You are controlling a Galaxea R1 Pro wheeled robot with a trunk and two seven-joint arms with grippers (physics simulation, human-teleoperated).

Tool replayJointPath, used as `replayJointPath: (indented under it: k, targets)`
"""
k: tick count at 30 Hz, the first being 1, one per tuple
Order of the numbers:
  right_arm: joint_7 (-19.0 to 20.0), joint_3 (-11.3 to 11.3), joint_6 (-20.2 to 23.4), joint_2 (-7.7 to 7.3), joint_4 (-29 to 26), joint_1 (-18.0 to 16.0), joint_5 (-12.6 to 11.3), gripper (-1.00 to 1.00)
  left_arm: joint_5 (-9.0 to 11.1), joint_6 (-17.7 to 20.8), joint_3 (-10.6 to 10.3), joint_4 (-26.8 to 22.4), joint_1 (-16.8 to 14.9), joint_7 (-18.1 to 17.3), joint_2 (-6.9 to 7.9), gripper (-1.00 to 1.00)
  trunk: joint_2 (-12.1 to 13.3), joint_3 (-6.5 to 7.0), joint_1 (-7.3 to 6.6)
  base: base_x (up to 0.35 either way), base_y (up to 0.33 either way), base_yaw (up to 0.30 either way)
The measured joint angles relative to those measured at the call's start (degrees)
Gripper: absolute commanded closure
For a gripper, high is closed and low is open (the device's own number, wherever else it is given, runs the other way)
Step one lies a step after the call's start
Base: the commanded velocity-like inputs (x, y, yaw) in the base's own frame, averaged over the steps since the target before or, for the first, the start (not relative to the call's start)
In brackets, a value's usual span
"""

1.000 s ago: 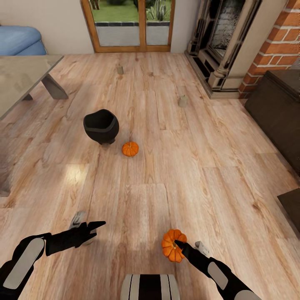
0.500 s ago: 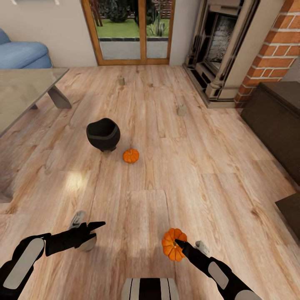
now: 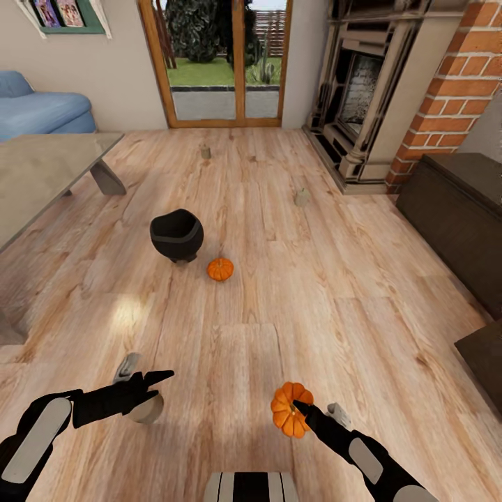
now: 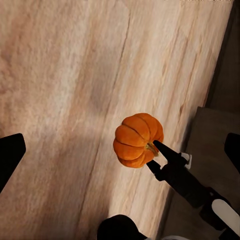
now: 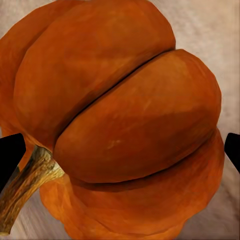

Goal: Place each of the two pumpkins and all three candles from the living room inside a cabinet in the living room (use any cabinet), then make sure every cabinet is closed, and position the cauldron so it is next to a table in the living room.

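Pumpkins numbered 2: the held pumpkin [image 3: 288, 410] hung above the wooden floor [image 3: 293, 293], pinched by the right claw [image 3: 298, 413], and in the right wrist view its ribbed orange skin [image 5: 120, 120] and dry stem sat between the dark fingertips [image 5: 10, 155]. The left wrist view caught that pumpkin [image 4: 137, 140] with the right claw [image 4: 161, 156] closed against it. The second pumpkin [image 3: 220, 269] lay on the floor just beside the black cauldron [image 3: 177, 236]. 2 beige candles [image 3: 206, 151] [image 3: 302, 198] stood farther off, well apart. The dark brown cabinet [image 3: 457, 216] ran along the right, beside the fireplace [image 3: 362, 97]. A grey desk [image 3: 42, 174] stood at the left, near a blue sofa [image 3: 42, 111]. The left claw [image 3: 150, 385] hung low, fingers spread and empty. No writing could be read anywhere.
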Motion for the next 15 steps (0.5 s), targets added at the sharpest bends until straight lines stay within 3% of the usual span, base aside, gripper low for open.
replayJointPath:
  k: [7, 10, 15]
  targets:
    - [0.0, -0.1, 0.0, -0.05, 0.1, 0.0, -0.1, 1.00, 0.0, -0.1, 0.1, 0.0, 0.0, -0.1, 0.00, -1.00, 0.1, 1.55, -0.18, -0.003, 0.000, 0.000]
    - [0.0, 0.0, 0.0, -0.04, 0.1, 0.0, 0.0, 1.00, 0.0, 0.0, 0.2, 0.0, 0.0, -0.1, 0.00, -1.00, 0.1, 1.56, -0.18, 0.000, 0.000, -0.015]
    - [0.0, 0.0, 0.0, 0.02, 0.0, 0.0, -0.1, 1.00, 0.0, 0.0, 0.2, 0.0, 0.0, -0.1, 0.08, -1.00, 0.1, 2.10, -0.24, 0.000, 0.000, -0.168]
